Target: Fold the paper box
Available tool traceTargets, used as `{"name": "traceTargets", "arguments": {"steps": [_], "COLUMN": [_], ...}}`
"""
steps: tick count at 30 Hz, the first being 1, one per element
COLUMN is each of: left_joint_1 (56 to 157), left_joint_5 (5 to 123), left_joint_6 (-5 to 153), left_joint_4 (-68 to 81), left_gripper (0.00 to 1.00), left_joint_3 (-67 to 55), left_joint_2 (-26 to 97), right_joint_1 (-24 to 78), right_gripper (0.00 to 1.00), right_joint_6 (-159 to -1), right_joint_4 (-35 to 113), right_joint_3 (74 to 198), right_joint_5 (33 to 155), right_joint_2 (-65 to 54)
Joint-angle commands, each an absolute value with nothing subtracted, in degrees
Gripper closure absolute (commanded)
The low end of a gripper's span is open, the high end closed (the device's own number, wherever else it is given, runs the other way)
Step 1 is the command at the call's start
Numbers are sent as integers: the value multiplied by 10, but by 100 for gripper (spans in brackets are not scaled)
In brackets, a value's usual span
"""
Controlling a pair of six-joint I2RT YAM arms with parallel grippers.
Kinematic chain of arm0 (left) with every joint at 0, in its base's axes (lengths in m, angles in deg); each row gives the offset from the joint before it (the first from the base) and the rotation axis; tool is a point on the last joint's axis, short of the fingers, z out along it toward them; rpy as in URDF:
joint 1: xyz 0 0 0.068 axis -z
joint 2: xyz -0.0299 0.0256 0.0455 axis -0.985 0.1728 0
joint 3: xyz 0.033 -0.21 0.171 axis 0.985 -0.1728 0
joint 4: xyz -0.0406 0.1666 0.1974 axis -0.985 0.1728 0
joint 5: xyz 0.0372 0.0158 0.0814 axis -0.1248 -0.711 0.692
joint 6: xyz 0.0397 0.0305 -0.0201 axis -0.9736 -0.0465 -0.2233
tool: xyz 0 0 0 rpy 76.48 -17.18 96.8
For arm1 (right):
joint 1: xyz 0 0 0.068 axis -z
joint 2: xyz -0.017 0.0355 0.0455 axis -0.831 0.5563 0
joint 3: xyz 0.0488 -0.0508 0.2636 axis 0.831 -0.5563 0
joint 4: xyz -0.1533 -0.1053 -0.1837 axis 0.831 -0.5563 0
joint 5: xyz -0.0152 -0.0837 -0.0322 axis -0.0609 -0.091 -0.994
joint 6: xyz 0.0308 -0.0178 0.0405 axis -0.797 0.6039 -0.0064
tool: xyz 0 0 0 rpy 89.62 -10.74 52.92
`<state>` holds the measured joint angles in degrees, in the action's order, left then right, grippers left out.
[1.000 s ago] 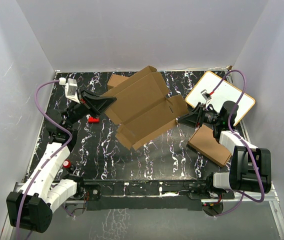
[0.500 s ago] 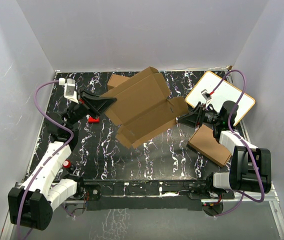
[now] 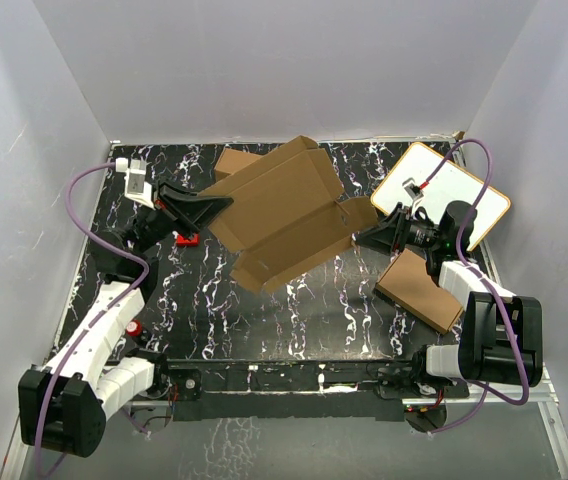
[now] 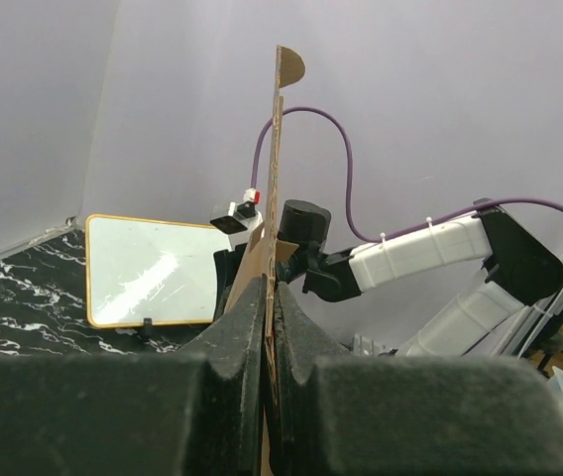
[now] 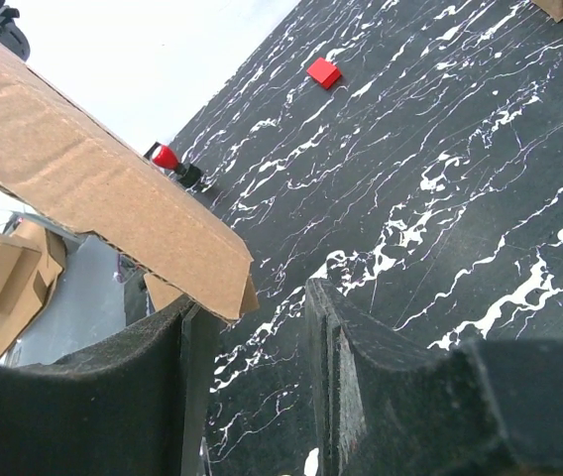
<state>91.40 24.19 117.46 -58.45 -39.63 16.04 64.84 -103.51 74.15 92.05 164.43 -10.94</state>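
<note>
**A:** Where is the box sitting right now?

**B:** I'm holding the box point(image 3: 284, 215) up over the middle of the table point(image 3: 294, 310), opened out and tilted. The left gripper point(image 3: 219, 203) is pinching its left edge. From that wrist I'm seeing the sheet edge-on, squeezed flat between the fingers point(image 4: 242, 327). The right gripper point(image 3: 362, 238) is standing with its jaws moderately apart and gripping nothing, with a flap corner hanging just over one finger point(image 5: 113, 397).

**A:** How are you expecting it to handle?

**B:** I'm judging it light and fairly stiff, but bending readily along its creases, so the flaps are likely to swing. The board is looking dry, not slippery. I'm thinking a flap edge near a crease is the place to take hold, not the thin tabs, which could crush.

**A:** Anything you're missing?

**B:** Plenty. The box is covering part of the carton point(image 3: 232, 160) at the back, and I'm not able to tell whether its low corner is touching the table. The left wrist is showing me no face of the sheet, so slots and tabs are going unseen there.
</note>
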Motion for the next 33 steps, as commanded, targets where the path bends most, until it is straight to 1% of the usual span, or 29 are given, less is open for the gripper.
{"name": "traceTargets", "arguments": {"steps": [1, 10, 14, 20, 33], "left_joint_1": [912, 912, 912, 911, 911], "left_joint_5": [250, 262, 264, 264, 275], "left_joint_6": [1190, 1216, 1231, 1233, 1238], "left_joint_4": [-634, -674, -693, -692, -701], "left_gripper": [100, 100, 100, 100, 100], "left_joint_3": [-397, -399, -397, -391, -389], "left_joint_2": [158, 175, 184, 183, 185], "right_joint_1": [648, 644, 637, 630, 627], "right_gripper": [56, 55, 51, 51, 57], "right_joint_6": [-1046, -1070, -1072, -1071, -1075], "right_joint_4": [791, 811, 815, 817, 828], "right_joint_3": [947, 958, 965, 980, 966], "right_joint_5": [1651, 1663, 1663, 1663, 1671], "right_joint_2": [-125, -127, -128, -118, -130]}}
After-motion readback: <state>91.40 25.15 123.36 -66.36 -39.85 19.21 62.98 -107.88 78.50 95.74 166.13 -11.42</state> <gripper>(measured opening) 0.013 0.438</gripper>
